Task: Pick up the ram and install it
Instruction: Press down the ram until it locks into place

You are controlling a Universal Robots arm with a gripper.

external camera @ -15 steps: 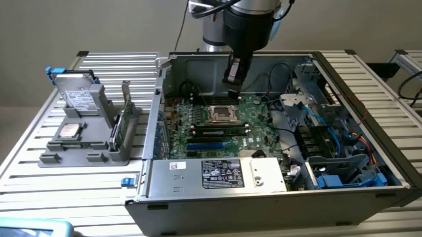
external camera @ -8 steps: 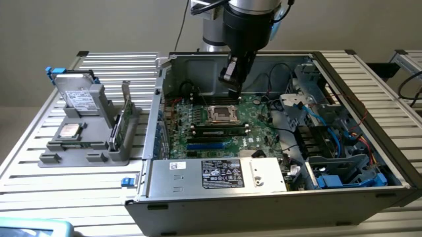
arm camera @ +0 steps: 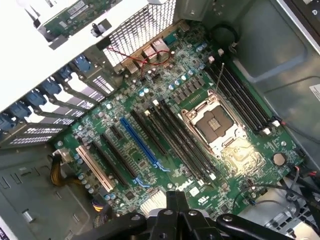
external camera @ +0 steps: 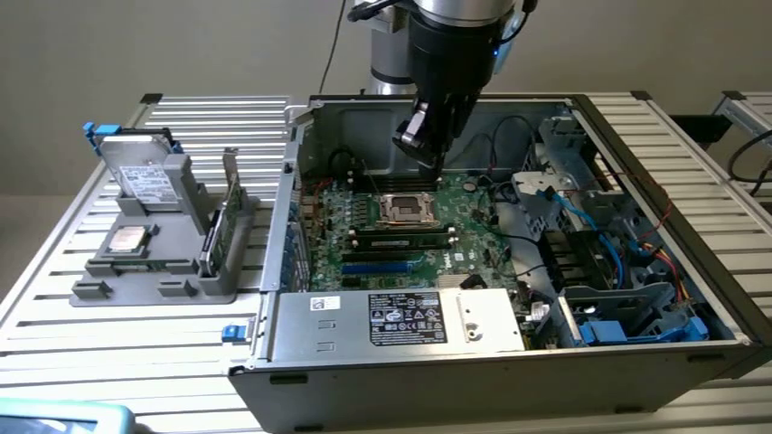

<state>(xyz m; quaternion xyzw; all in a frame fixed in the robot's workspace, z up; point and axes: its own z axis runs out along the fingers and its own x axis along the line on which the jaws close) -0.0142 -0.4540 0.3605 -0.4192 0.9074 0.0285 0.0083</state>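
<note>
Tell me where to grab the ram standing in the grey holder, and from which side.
Probably take the ram by its upper long edge, coming down from above and pinching its two flat faces. It stands on edge in the grey holder, whose walls seem to cover its lower part, leaving the top free.

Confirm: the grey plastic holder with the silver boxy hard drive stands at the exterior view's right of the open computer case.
Wrong side. The exterior view shows the grey plastic holder with the silver boxy hard drive at that view's left of the computer case.
</note>
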